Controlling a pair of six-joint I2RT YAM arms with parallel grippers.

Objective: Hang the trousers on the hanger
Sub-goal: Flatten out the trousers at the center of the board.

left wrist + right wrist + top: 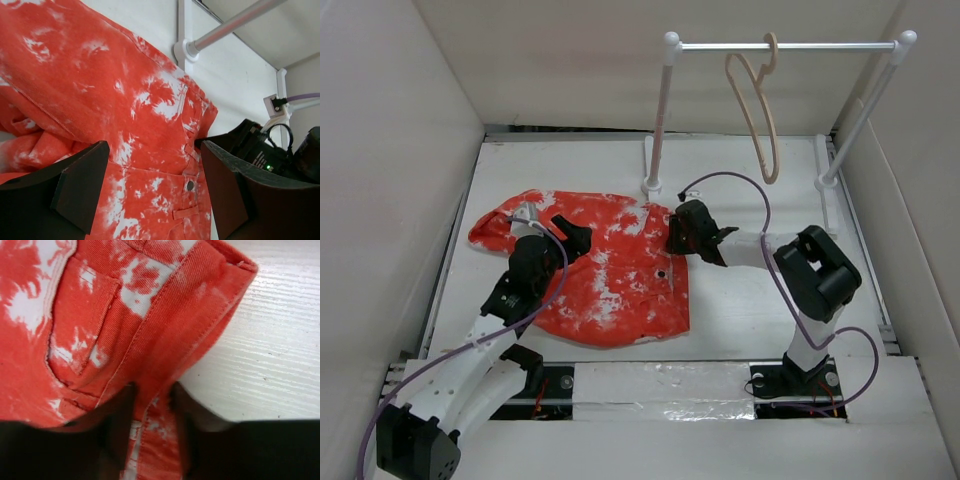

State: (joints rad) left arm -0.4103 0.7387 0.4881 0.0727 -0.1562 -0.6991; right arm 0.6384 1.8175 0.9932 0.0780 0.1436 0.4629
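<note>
The red-orange trousers [610,275] with white blotches lie crumpled on the white table, waist toward the right, dark button [190,185] facing up. My left gripper [573,236] hovers open over the cloth's upper left part; in the left wrist view the left gripper [155,185] has its fingers wide apart with only trousers [125,100] below. My right gripper [675,238] sits at the waist's right edge. In the right wrist view the right gripper [152,410] has its fingers pressed on either side of a fold of the trousers' [125,315] waistband. The pale beige hanger [760,110] hangs from the rail.
The white two-post rack [780,46] stands at the back right of the table, its feet near the right arm, and its post [186,47] shows in the left wrist view. White walls enclose the table [750,300] on three sides. A purple cable loops above the right arm.
</note>
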